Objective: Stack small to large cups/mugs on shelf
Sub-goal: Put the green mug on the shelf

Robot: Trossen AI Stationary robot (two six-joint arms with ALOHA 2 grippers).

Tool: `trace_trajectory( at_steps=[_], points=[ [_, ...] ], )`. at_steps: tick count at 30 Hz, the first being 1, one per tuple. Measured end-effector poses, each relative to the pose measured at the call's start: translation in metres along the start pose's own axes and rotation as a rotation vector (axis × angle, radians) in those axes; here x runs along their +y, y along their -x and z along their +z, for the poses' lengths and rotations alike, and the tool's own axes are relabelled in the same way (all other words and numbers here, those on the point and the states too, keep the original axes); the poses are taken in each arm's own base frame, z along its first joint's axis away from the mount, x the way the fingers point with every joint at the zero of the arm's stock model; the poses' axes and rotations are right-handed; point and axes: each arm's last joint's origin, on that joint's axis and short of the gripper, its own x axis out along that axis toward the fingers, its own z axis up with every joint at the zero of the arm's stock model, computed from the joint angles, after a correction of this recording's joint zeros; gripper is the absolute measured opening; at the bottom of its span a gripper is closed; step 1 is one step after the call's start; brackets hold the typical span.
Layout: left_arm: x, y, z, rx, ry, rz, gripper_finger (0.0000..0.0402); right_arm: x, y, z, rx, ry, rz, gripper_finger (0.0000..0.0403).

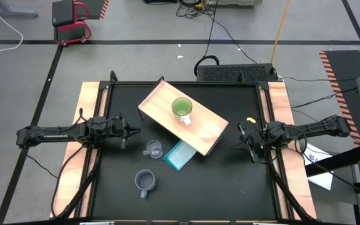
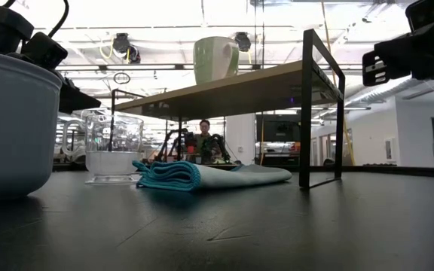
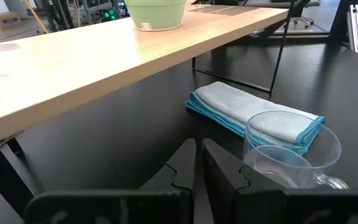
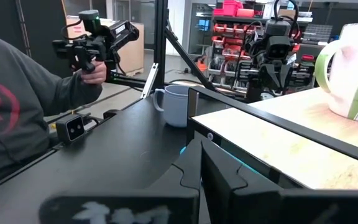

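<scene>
Fingers of left gripper point(image 3: 199, 163) pressed together, holding nothing; same for right gripper point(image 4: 199, 163), narrow and empty. Both parked at opposite table edges, level with the shelf middle.

Progress, judged from layout: roughly one of three done.
- Lime-green mug point(image 1: 182, 110) already up on shelf point(image 1: 208, 131), upright, near board centre. Well ahead of left fingers and above them; ahead of right fingers too, green handle pointing to their left.
- Clear glass cup point(image 1: 153, 150) not placed: on black table just beside left fingers, close ahead and slightly to the side, touching or nearly touching the folded blue cloth point(image 1: 180, 155) (cannot tell which).
- Grey-blue mug point(image 1: 145, 181) not placed: on table, further from left fingers than the glass, well apart from shelf.

Remaining: glass cup and grey-blue mug onto shelf, ordered by size. Likely next pick: glass cup, nearest to left fingers. Cloth partly under the shelf edge, not part of the job.

Person visible beyond table in right wrist view, hand point(image 4: 92, 73) on a separate controller rig.
</scene>
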Motion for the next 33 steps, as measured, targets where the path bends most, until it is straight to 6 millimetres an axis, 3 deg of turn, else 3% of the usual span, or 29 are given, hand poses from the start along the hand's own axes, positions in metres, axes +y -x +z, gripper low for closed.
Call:
trace_trajectory(
  at_steps=[18, 33],
  points=[
    [0.001, 0.002, 0.021, -0.210, 0.029, -0.008, 0.0030, 0.000, 0.000, 0.000, 0.001, -0.001, 0.001, 0.0000],
    [0.006, 0.018, 0.083, -0.225, 0.086, 0.075, 0.0030, 0.000, 0.000, 0.000, 0.001, -0.001, 0.001, 0.0000]
  ],
)
